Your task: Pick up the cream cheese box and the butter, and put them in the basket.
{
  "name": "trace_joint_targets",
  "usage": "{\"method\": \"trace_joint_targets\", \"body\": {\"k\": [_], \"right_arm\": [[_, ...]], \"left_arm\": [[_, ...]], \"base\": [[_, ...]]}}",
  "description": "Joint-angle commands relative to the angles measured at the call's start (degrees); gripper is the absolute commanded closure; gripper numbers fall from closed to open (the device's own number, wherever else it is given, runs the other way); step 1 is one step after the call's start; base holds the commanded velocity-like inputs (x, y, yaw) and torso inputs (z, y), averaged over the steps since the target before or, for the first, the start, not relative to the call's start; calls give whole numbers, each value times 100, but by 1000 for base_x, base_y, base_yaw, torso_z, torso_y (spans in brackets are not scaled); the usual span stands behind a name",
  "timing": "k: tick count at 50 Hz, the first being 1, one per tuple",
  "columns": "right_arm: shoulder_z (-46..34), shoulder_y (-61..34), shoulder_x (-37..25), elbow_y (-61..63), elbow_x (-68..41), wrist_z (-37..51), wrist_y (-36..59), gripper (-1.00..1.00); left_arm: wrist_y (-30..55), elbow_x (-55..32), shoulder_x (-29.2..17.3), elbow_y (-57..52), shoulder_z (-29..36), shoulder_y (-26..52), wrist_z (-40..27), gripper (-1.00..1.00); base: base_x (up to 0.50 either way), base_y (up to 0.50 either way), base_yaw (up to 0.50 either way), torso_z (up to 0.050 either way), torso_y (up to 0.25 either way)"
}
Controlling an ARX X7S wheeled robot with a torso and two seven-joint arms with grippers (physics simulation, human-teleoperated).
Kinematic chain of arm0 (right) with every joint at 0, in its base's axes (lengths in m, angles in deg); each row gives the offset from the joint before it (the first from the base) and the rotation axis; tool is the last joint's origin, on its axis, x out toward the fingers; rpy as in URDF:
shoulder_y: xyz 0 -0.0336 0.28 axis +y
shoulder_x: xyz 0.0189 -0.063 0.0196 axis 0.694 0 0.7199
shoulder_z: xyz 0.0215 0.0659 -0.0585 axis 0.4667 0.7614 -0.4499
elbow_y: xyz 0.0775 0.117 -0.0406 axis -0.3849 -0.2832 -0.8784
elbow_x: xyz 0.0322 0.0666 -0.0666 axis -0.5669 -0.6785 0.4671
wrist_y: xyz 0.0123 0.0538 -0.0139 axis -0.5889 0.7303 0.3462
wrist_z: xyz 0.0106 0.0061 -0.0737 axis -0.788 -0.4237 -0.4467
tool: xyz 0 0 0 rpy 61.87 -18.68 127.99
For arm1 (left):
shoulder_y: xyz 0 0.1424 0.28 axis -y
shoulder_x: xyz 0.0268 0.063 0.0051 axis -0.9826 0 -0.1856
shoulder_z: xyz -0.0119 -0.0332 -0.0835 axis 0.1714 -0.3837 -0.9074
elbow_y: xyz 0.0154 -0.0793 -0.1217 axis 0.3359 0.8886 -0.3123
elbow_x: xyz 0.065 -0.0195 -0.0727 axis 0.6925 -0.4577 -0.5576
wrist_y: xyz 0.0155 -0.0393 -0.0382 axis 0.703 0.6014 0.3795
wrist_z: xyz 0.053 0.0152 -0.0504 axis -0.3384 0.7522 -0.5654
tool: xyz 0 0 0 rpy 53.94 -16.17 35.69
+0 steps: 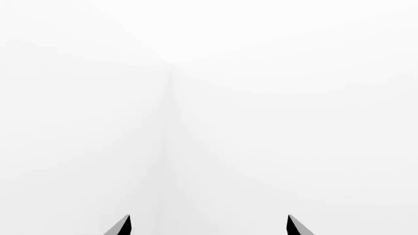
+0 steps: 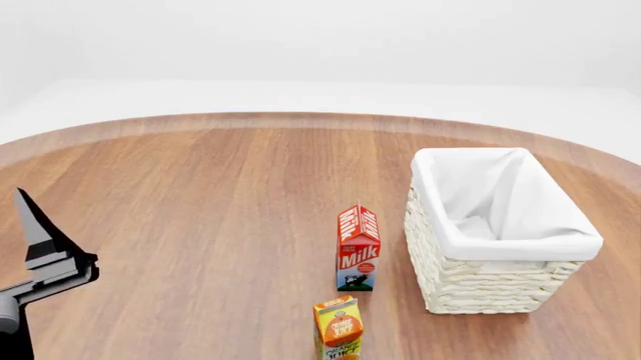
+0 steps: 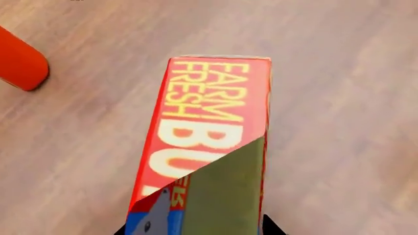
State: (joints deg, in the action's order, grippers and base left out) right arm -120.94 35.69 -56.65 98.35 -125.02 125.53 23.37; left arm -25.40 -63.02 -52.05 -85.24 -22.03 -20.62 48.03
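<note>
We see the butter (image 3: pixel 209 132) close under our right gripper (image 3: pixel 196 230), above the wooden table (image 3: pixel 339 98); the jaws hold it. A loose grip could drop it short of the basket (image 2: pixel 481 281). Our left gripper (image 1: pixel 209 226) gapes empty.

Woven, cloth-lined basket (image 2: pixel 481 289); wooden table (image 2: pixel 200 210)

A round wooden table (image 2: pixel 200 195) is seen, backed by plain white walls (image 2: pixel 320 37) under even light.
</note>
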Motion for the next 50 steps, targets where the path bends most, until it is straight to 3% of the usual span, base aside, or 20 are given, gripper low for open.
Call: {"method": "trace_joint_targets", "body": {"k": [1,13,26,50], "right_arm": [[-308,-78,-14,60,383,-260,-330,100],[-384,-345,-166,446,1188,137,-917,100],[54,-583,-356,1346,1042,536,-899,100],[1484,-1320,-772,3372,-339,1769,-100,100]], "left_arm": [[6,39,93,45,-116,7,101,-100],[-7,19,79,30,-149,-13,95,-100],[12,50,72,-5,-133,-3,84,-100],[104,63,35,-175,-159,-30,38,-100]], "base": [[0,0,0,0,0],[0,0,0,0,0],[0,0,0,0,0],[0,0,0,0,1]]}}
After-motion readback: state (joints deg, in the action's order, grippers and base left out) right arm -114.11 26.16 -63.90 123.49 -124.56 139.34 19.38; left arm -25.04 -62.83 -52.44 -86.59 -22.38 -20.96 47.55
